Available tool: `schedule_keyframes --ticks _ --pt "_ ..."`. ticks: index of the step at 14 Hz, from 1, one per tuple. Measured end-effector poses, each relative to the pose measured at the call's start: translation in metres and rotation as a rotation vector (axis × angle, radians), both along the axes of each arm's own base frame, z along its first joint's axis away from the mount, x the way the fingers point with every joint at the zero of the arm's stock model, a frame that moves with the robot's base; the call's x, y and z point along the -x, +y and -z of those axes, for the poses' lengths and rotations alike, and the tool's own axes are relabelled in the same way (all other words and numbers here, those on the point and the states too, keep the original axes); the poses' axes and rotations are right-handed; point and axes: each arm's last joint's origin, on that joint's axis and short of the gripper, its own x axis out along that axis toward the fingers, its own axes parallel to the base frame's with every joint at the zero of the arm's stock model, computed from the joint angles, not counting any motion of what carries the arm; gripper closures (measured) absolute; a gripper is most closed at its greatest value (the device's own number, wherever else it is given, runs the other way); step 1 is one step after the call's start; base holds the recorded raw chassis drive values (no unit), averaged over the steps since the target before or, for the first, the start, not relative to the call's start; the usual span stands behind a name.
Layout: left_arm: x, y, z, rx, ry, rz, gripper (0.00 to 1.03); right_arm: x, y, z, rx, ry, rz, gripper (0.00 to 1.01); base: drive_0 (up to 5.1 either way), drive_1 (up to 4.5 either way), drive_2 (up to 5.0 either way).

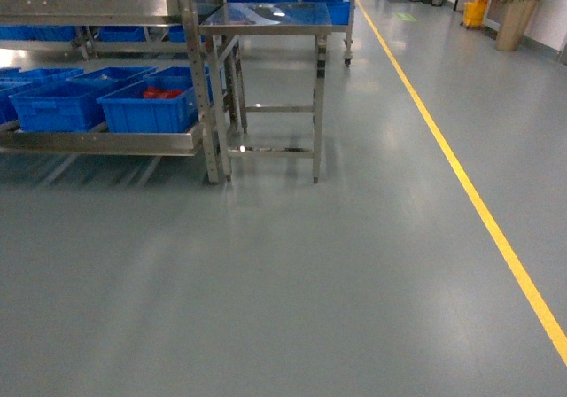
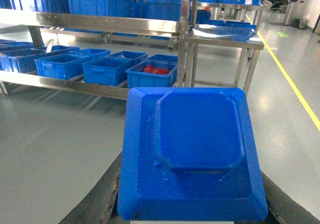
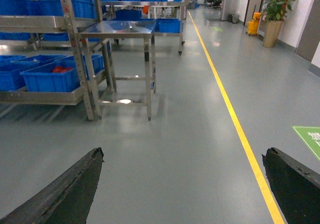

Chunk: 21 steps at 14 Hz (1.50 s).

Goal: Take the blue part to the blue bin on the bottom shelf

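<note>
In the left wrist view a blue part (image 2: 192, 154), a square moulded piece with a raised octagonal middle, fills the lower frame. My left gripper (image 2: 192, 206) is shut on it, and the black fingers (image 2: 107, 189) show at both of its sides. Beyond it, the bottom shelf (image 2: 75, 85) of a steel rack carries a row of blue bins (image 2: 105, 70). The bin nearest the rack post (image 2: 150, 76) holds red pieces. My right gripper (image 3: 182, 154) stands open over bare floor with nothing in it. Neither gripper shows in the head view, where the bottom shelf (image 1: 97, 142) and blue bins (image 1: 146, 109) lie far left.
A plain steel table (image 1: 266, 16) stands right of the rack post (image 1: 205, 105). A yellow floor line (image 1: 469, 193) runs diagonally on the right. A potted plant (image 1: 518, 7) and a yellow cart stand far back right. Grey floor lies between me and the rack.
</note>
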Motion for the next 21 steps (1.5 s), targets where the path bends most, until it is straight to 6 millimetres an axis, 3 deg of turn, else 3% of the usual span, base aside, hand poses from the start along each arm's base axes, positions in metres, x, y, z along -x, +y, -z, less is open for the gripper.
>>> schedule_keyframes --ticks 21 --pt "0.0001 0.0 0.0001 0.0 0.001 0.0 0.6 0.0 0.0 -0.0008 0.0 -0.009 0.0 0.03 0.0 4.12 -4.1"
